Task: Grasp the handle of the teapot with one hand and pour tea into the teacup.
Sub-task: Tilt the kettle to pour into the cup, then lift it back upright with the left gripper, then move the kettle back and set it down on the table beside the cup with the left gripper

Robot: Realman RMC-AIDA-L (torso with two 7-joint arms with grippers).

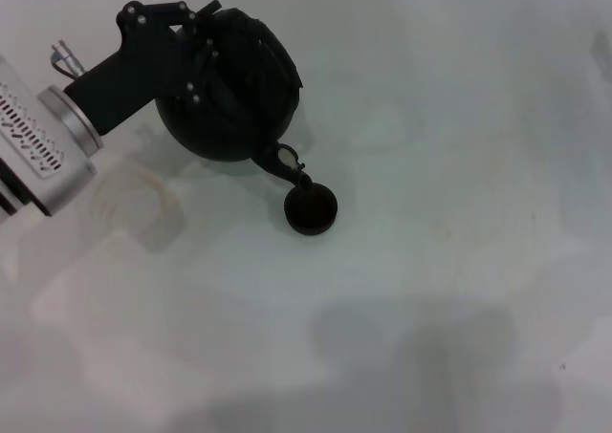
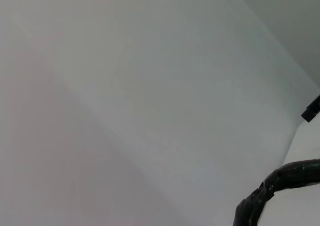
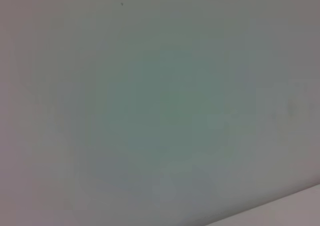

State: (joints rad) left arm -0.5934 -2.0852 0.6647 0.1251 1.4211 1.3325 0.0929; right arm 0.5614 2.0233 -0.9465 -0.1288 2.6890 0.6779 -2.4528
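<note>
In the upper left of the head view, our left gripper (image 1: 203, 46) pinches the handle (image 2: 280, 183), tilting the teapot (image 1: 239, 94). Its spout hangs over the teacup (image 1: 311, 209), just below: pouring seems underway, setting down remains. Our right gripper is out of view.

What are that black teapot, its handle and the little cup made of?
The teapot looks like matte black cast iron or dark glazed ceramic: dull, with hardly any shine. Its handle looks wrapped, rough and ridged, perhaps cord over metal. The teacup seems dark ceramic with a faintly glossy rim. None is certain from looks alone.
</note>
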